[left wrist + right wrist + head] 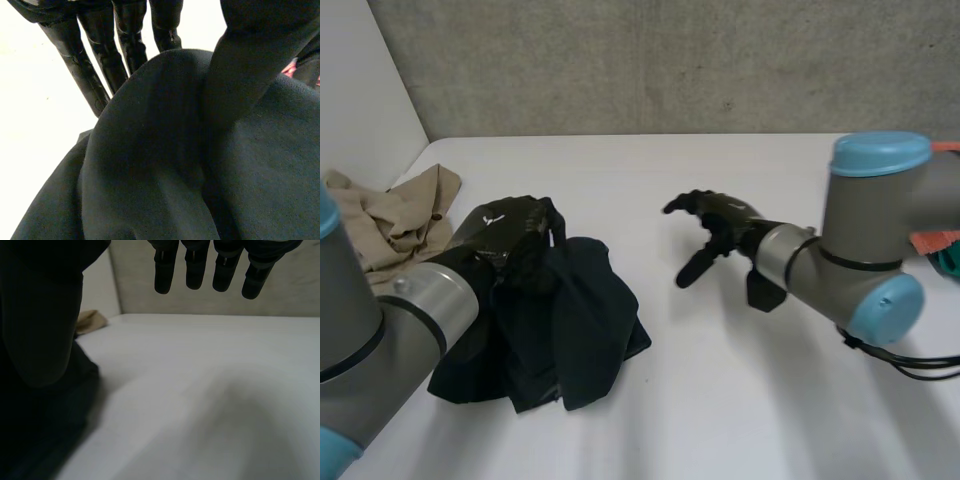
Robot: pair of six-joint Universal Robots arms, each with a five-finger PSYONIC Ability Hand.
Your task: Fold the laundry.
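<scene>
Dark garment (575, 320): bunched in a heap on the tabletop (740, 400), with its upper fold seemingly pinched between the straight fingers and thumb of the left robot hand (510, 235); the cloth is draped down from it like a tent. Right robot hand (728, 226): held empty with fingers loosely spread, well apart from the garment on its right side. The garment is judged nearer the left arm, and no long axis can be read from the heap.
</scene>
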